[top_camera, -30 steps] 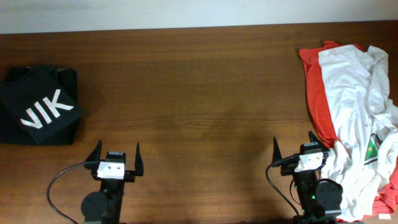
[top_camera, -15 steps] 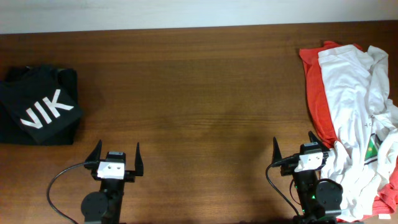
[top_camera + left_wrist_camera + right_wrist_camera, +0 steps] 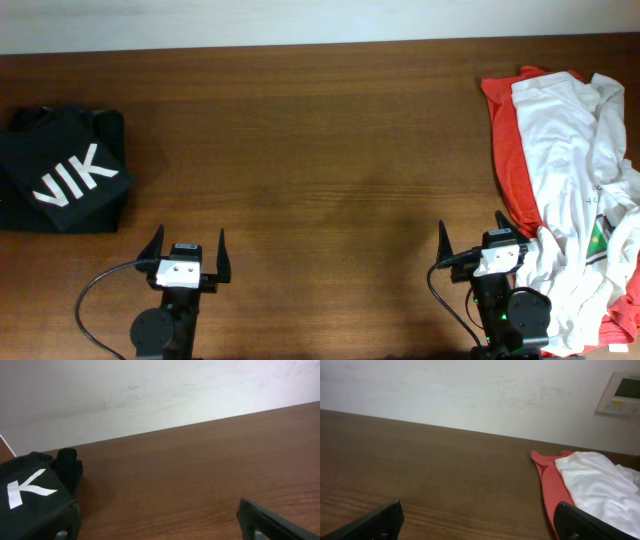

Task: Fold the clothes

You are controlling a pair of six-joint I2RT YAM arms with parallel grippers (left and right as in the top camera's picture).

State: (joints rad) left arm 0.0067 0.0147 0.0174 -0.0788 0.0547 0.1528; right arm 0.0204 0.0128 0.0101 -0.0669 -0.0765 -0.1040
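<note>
While the white T-shirt [image 3: 565, 150] lies just beside it, the right claw [image 3: 472, 240] gapes empty, like the left claw [image 3: 186, 245]

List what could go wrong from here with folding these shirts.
1. The white T-shirt lies crumpled over the orange-red T-shirt, so the right claw may pinch both layers at once.
2. White cloth bunches against the right arm's base and could snag when the arm moves.
3. Both shirts sit at the far right, well away from the left claw, so a two-armed spread likely needs them dragged toward centre first.
</note>
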